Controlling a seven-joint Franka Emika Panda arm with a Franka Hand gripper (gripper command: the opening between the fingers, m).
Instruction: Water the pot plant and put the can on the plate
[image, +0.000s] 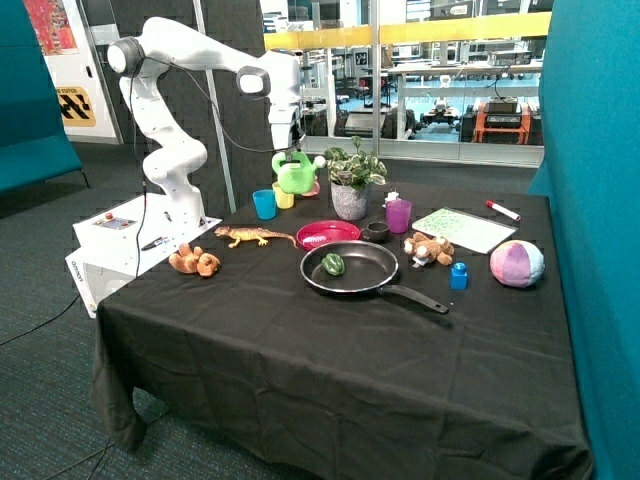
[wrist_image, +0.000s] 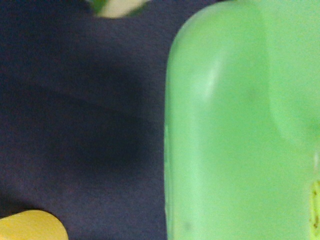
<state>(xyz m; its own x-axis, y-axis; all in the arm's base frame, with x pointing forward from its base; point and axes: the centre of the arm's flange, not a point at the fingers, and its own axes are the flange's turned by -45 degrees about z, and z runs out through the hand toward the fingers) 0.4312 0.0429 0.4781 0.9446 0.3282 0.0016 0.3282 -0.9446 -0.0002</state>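
- The tool (image: 292, 152), at upper centre of the outside view, grips the can (image: 296, 176) by its handle and holds it clear of the desk (image: 330, 350).
- The can's spout points toward the pot plant (image: 352, 180), just beside it.
- Nearer, the plate (image: 325, 233) lies bare, behind the frying pan (image: 352, 268).
- A black cloth covers the desk.

Lime-green can (image: 296, 174) held aloft, spout towards variegated pot plant (image: 352, 182) in grey pot. Glossy red-pink plate (image: 326, 234) lay flat near the pot, bare.
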